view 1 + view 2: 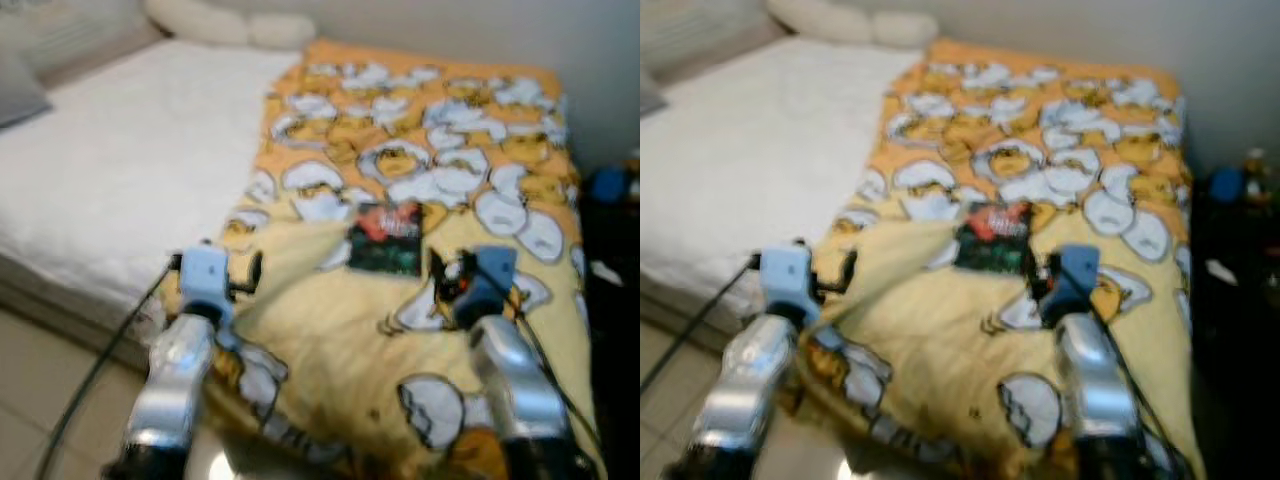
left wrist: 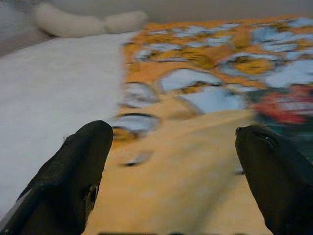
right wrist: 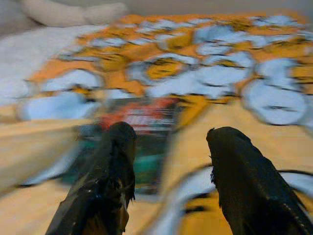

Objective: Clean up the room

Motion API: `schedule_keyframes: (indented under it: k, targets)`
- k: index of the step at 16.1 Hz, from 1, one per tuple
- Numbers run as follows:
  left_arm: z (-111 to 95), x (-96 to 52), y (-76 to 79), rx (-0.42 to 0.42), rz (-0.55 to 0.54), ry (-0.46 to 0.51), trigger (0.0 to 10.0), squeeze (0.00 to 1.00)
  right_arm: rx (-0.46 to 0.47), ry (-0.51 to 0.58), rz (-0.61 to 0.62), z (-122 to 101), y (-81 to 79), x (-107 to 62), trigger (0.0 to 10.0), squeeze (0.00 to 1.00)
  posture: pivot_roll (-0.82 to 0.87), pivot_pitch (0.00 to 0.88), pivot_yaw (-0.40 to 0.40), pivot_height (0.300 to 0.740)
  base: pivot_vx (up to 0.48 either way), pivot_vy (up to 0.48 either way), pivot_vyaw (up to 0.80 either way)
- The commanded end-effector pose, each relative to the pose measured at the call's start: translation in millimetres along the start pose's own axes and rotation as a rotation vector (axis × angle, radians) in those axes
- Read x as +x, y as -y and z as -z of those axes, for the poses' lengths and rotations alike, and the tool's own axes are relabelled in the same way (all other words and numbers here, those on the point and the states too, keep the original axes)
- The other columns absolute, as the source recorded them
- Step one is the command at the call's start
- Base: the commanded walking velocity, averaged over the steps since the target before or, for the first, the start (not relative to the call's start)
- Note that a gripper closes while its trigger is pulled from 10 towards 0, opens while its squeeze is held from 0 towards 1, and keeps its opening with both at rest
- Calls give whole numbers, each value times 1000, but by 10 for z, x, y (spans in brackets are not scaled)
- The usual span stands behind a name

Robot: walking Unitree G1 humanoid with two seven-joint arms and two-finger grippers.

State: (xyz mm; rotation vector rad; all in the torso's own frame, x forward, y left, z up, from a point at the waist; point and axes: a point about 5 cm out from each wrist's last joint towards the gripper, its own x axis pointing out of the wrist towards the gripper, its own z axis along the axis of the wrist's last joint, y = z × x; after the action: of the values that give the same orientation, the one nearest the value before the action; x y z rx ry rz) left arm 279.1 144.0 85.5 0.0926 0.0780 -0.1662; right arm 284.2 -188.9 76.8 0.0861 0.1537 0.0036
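Observation:
A yellow and orange blanket [image 1: 420, 150] with a white egg pattern covers the right half of the bed, its near corner folded back. A dark book [image 1: 387, 238] with red print lies flat on it near the middle. My left gripper [image 2: 171, 161] is open above the folded corner at the blanket's left edge. Over the blanket, just short of the book [image 3: 142, 122], my right gripper [image 3: 168, 161] is open with nothing between its fingers. Both arms reach forward from the foot of the bed.
A bare white mattress [image 1: 120, 150] takes up the bed's left half, with a long white pillow [image 1: 230, 25] at the head. Dark clutter with a blue object [image 1: 607, 185] stands right of the bed. Pale tiled floor [image 1: 40, 390] lies at the lower left.

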Motion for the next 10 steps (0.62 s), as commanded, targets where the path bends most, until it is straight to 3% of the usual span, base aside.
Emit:
schedule_keyframes:
  k: [1, 3, 6, 10]
  targets:
    - [-22, -15, -101, 18, -28, 8, 10000, 765, 2, 28, -29, -69, -93, 41, 10000, 0, -25, 0, 6, 740, 304, 0, 0]
    - [-21, -16, -110, 21, -30, 9, 10000, 761, 4, 26, -32, -70, -99, 46, 10000, 0, -23, 0, 4, 740, 294, 0, 0]
    - [-24, -23, -101, 32, -18, 15, 10000, 749, 58, 19, -20, -72, -83, 64, 10000, 0, -17, 0, 4, 740, 0, 0, 0]
    - [1, -45, -66, 49, 36, 2, 10000, 745, 24, -6, -40, -81, -75, 139, 10000, 0, -6, 0, 6, 740, 0, 0, 0]
